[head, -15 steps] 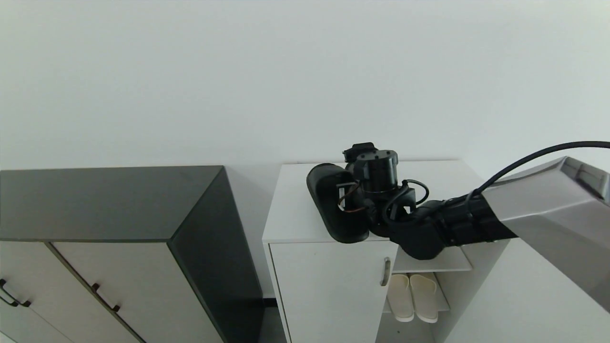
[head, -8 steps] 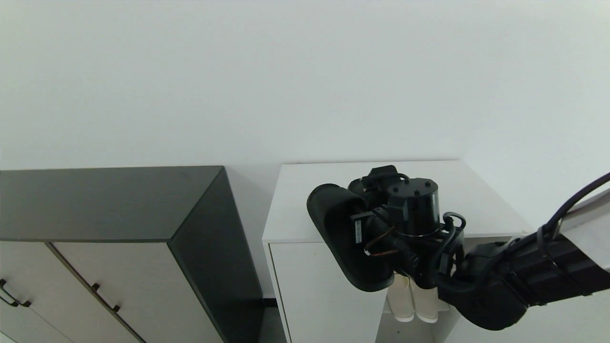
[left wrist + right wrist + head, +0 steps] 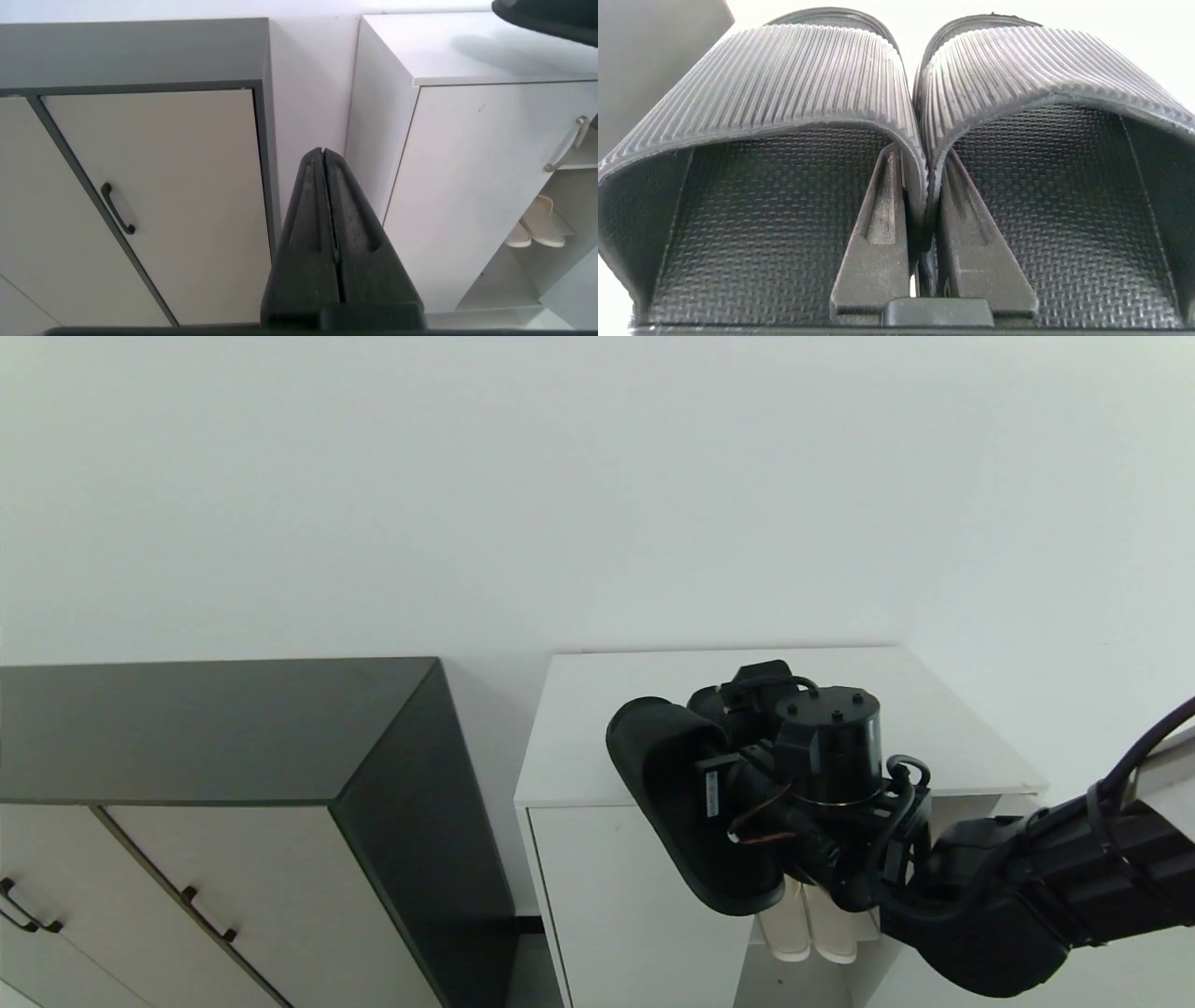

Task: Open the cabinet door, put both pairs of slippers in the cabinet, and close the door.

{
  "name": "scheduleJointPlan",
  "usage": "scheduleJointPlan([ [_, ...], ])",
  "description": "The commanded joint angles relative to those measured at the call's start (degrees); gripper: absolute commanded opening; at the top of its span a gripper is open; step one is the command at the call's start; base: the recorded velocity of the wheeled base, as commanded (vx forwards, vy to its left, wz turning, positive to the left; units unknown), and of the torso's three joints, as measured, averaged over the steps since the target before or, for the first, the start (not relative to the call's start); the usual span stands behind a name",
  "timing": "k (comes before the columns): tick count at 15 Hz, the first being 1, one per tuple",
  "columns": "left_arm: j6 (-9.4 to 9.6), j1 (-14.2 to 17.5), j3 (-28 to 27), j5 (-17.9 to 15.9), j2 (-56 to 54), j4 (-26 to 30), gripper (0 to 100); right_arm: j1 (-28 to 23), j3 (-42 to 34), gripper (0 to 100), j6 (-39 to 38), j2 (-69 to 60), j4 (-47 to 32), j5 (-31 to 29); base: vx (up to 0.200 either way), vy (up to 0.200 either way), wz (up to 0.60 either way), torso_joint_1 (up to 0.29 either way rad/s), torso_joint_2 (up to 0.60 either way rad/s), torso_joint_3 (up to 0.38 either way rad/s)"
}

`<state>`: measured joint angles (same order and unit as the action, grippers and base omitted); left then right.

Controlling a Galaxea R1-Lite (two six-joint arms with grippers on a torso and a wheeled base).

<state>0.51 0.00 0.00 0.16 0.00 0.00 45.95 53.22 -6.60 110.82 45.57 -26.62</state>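
The black slippers (image 3: 691, 821) are being held at the cabinet's (image 3: 597, 728) front edge, long axis slanting downward, soles leftward. In the right wrist view both straps (image 3: 831, 84) are being pinched by the right gripper (image 3: 920, 163); the left gripper (image 3: 324, 159) is closed, empty.

I see the cabinet (image 3: 607, 737) open on its right, with room above the white slippers (image 3: 789, 933) inside; the left door (image 3: 625, 905) blocks the rest.

White slippers (image 3: 810, 933) partly hidden behind black slippers (image 3: 691, 821) and right arm (image 3: 1008, 905), cabinet (image 3: 635, 896) base cut off below
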Motion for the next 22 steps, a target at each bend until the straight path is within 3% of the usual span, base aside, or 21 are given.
scheduleJointPlan([
  [1,0.02,0.00,0.00,0.02,0.09,0.00,0,0.11,-0.23,0,0.09,-0.43,-0.04,-0.01,-0.200,0.000,0.00,0.012,0.01,-0.002],
  [8,0.02,0.00,0.00,0.02,0.00,0.00,0,0.11,-0.23,0,0.09,-0.43,-0.04,-0.27,-0.200,0.000,0.00,-0.002,0.00,0.002],
  [22,-0.07,0.00,0.00,0.02,0.00,0.00,0,0.28,-0.58,0,0.09,0.01,-0.04,-0.27,0.000,0.000,0.00,0.000,0.00,0.000],
])
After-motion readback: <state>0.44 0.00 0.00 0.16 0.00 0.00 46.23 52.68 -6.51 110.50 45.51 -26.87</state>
